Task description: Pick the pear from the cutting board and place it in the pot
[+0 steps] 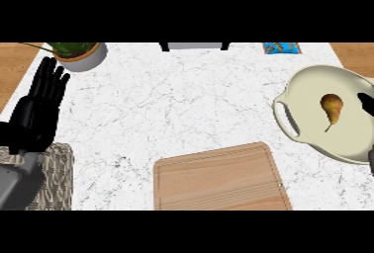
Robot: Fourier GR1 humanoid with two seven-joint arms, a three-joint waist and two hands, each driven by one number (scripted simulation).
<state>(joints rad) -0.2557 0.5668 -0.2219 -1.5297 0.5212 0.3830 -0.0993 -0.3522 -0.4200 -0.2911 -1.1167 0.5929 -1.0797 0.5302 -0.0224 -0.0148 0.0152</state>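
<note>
Two hands: left hand (33, 116) shows in full, well to the left of the pot; right hand (367, 106) shows only as a dark sliver at the pot's right side, at the view's edge.
Landmark: cream pot (303, 94) with a side handle, on the white marble counter (182, 104), at the right of the view.
Pear position: pear (332, 107) lies inside the pot on its floor, stem toward the near rim, apart from the pot's wall.
Cutting board: wooden cutting board (219, 178) lies left of and nearer than the pot; nothing rests on its visible face.
Step in hand: judged as the release stage. The pear is already in the pot, so the pick and the carry appear done.
Left hand fingers: straight and spread, pointing away from the robot, holding nothing and touching nothing visible; the hand is at rest.
Right hand fingers: too little shows to tell whether they are apart or together. No contact with the pear is visible; the dark sliver stands just right of it, over the pot's interior.
Next move, requirement: judged as a withdrawal of the right hand up and clear of the pot's rim, without brushing the pear or nudging the pot.
Risk: a low exit could catch the rim at the right side.
Other items: potted plant (76, 53) and blue packet (282, 48), both farther back on the counter than the pot; woven mat (55, 178) under the left forearm.
</note>
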